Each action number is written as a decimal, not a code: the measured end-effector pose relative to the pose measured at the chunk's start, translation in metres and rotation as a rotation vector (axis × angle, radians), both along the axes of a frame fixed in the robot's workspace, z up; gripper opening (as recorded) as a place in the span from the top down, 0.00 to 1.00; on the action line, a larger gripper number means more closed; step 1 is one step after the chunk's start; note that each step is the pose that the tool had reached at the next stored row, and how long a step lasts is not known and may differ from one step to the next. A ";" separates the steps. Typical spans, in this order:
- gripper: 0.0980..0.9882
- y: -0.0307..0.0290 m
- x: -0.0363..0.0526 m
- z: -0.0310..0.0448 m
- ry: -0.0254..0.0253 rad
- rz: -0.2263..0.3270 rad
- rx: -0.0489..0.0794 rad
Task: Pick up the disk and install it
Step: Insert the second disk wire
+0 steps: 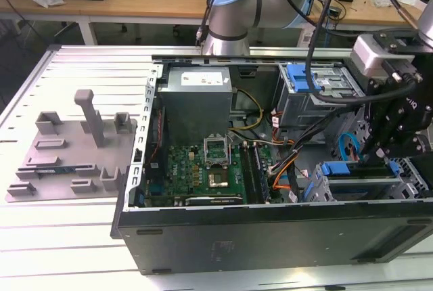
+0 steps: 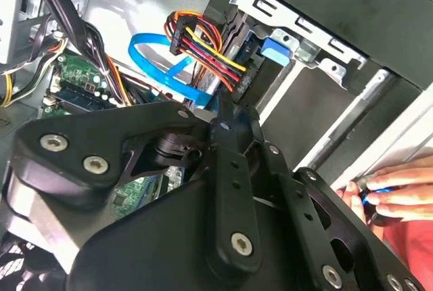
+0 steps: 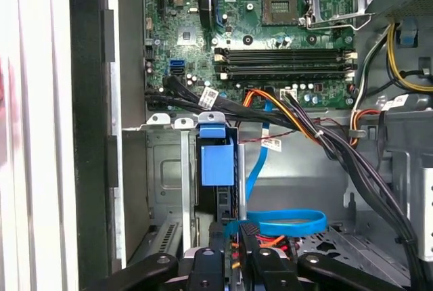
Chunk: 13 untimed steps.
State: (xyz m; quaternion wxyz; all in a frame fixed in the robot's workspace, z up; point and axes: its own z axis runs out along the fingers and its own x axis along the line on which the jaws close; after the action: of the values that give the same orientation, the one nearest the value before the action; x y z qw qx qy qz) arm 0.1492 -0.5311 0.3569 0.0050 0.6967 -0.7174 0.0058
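- Claw (image 2: 223,112) sits low in the front corner of the case (image 1: 270,230), right at the drive cage (image 3: 166,169). It is partly open, but I can't tell whether it has hold of anything.
- Disk (image 3: 216,162) stands on edge in the cage slot just beyond the claw, blue tab facing the motherboard (image 3: 203,27). In the exterior view it lies along the case's front edge, by the gripper.
- My read: pick-up is done and you're in the install step, with the disk in the rails. I can't confirm it's fully seated.
- Any further move calls for straight travel along the rails, no twist. The blue flat cable (image 3: 291,223) and the red-yellow power bundle (image 2: 203,51) crowd the claw, so watch for snags.
- A person's hands are just outside the case wall, close to the arm's linkage. Mind them before commanding motion.
- Count: one arm, one claw, one disk in the cage, one looped blue flat cable, two hands.
- Blue plastic frames: two, one on the disk and one on the upper bay (image 1: 303,78), well apart.
- Farther in: one motherboard with one open CPU socket (image 3: 281,3), and one grey power supply box (image 1: 196,105).
- Farthest, outside the case on the exterior view's left: one grey fixture plate (image 1: 74,149) on the table.
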 end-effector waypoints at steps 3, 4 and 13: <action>0.85 0.0002 -0.0022 0.0102 -0.0062 0.000 0.000; 0.85 0.0004 -0.0049 0.0142 -0.0104 0.000 0.000; 0.99 0.0022 -0.0222 0.0218 -0.0215 0.000 0.000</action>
State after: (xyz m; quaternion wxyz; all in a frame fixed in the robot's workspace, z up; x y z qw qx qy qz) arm 0.1270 -0.5289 0.3787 -0.0027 0.6966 -0.7173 0.0134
